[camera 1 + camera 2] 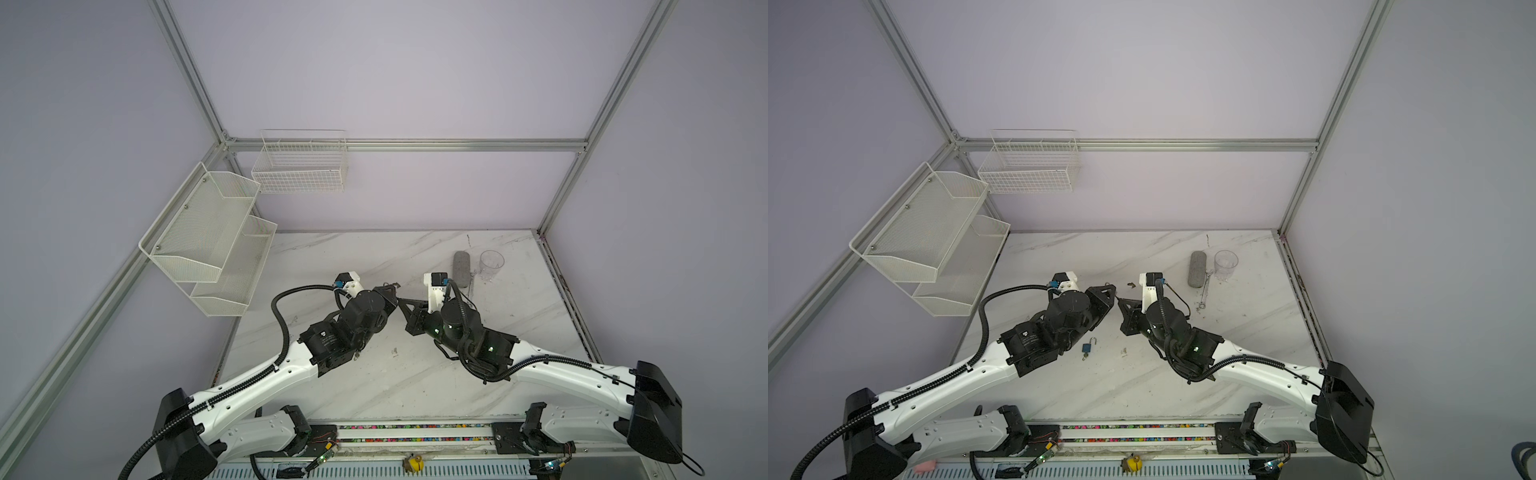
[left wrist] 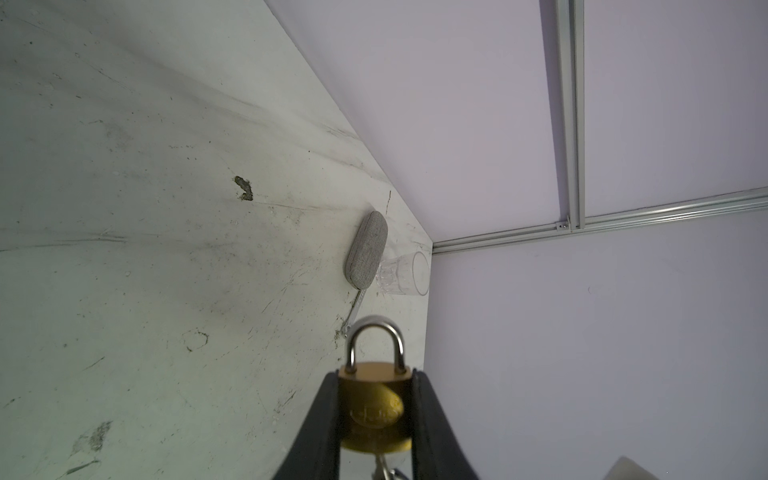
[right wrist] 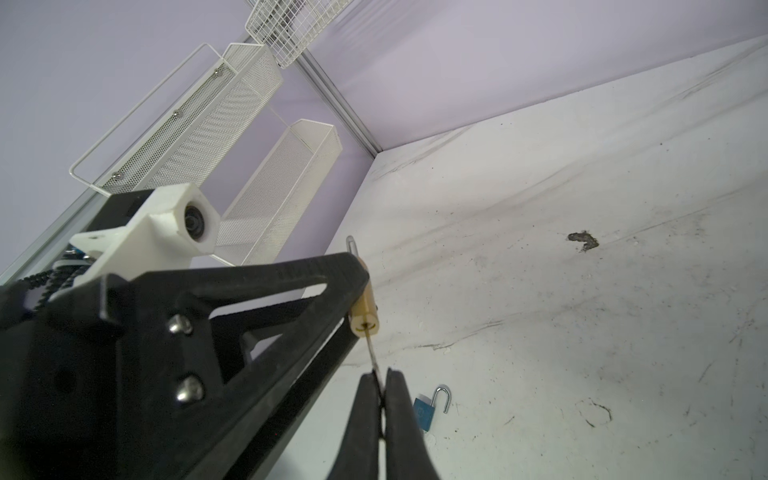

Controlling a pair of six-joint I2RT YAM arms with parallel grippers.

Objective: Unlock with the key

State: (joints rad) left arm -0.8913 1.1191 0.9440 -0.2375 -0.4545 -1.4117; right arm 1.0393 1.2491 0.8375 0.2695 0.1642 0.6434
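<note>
My left gripper [image 2: 376, 372] is clamped on the flanks of the brass padlock [image 2: 374, 409], held above mid-table with its shackle seated. My right gripper [image 3: 381, 379] pinches the key [image 3: 371, 347], whose blade enters the keyhole. In a top view an open blue padlock [image 1: 1088, 348] lies at seven o'clock from us.

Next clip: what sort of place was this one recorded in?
Probably a lab test cell, not a home: lilac panels in an aluminium frame enclose a marble-look table, white wire baskets hang on the walls, and two robot arms are mounted at its front edge.
</note>
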